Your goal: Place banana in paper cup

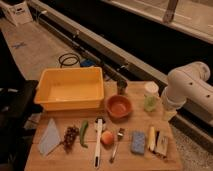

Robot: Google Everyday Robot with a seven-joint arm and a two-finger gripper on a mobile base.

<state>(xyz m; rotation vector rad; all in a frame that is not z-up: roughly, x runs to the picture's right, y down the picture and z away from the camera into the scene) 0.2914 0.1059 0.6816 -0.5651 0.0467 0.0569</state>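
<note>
The banana (151,138), pale yellow and nearly straight, lies on the wooden table near the front right, between a blue sponge (138,142) and a brown bar-like object (161,143). The off-white paper cup (151,89) stands upright at the back right, just behind a small translucent green cup (150,103). My white arm (189,90) hangs over the table's right edge, beside the paper cup. My gripper shows in the camera view, at the arm's end.
A yellow bin (55,97) fills the back left. An orange bowl (119,106) and a small dark cup (121,86) stand mid-table. Along the front lie a napkin (48,137), grapes (70,136), a green pepper (83,133), a white utensil (97,141), a peach (107,138) and a fork (116,143).
</note>
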